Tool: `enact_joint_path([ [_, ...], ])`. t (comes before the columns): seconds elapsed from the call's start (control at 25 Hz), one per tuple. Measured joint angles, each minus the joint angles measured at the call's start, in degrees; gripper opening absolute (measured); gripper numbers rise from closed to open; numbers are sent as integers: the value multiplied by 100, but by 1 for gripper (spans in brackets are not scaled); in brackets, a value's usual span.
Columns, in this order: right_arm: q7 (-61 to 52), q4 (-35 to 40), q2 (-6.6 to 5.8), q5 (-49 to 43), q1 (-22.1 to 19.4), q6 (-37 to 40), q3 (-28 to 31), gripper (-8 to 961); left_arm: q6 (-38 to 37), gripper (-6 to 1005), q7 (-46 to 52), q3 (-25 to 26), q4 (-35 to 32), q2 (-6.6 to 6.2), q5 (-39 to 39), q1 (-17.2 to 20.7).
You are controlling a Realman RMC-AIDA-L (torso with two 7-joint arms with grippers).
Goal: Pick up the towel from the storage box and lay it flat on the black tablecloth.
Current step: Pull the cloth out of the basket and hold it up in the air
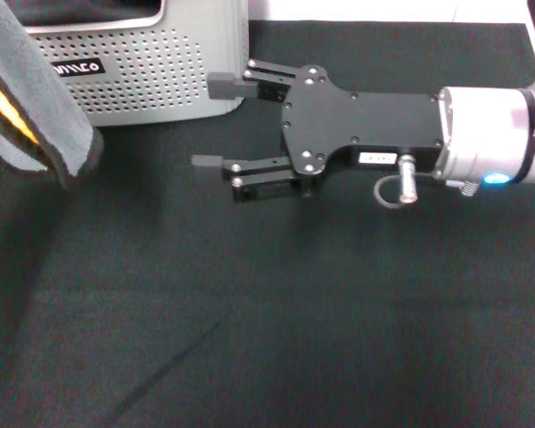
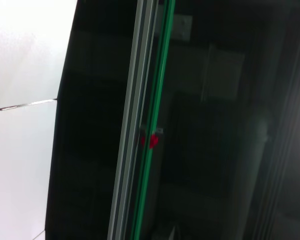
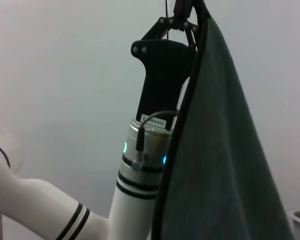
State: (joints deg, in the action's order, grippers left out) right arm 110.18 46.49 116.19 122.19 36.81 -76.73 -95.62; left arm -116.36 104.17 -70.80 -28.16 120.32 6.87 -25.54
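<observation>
We note a black label [image 1: 78, 67] on the storage box [image 1: 152, 76], at ten o'clock; its white lettering shows inverted and cannot be read reliably.

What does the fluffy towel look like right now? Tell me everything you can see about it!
The plush grey towel with a black trimmed edge hangs in the air, pinched at its top by the left gripper. It droops in long folds, grey side out. In the head view its lower end shows a bright yellow strip inside the fold. It hangs in front of the light grey perforated storage box, above the black tablecloth.
</observation>
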Motion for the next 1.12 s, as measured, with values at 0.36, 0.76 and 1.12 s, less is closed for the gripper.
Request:
enact_joint_path([
  [0.36, 117, 28, 0, 327, 252, 228, -528, 870, 1, 11, -107, -57, 107, 9, -16, -66],
  [0.76, 343, 142, 1, 780, 494, 919, -1303, 869, 8, 11, -163, -186, 459, 39, -64, -305],
  [1.12, 354, 171, 0, 954, 471, 1225, -1328, 869, 9, 11, -170, -235, 467, 48, -69, -306],
])
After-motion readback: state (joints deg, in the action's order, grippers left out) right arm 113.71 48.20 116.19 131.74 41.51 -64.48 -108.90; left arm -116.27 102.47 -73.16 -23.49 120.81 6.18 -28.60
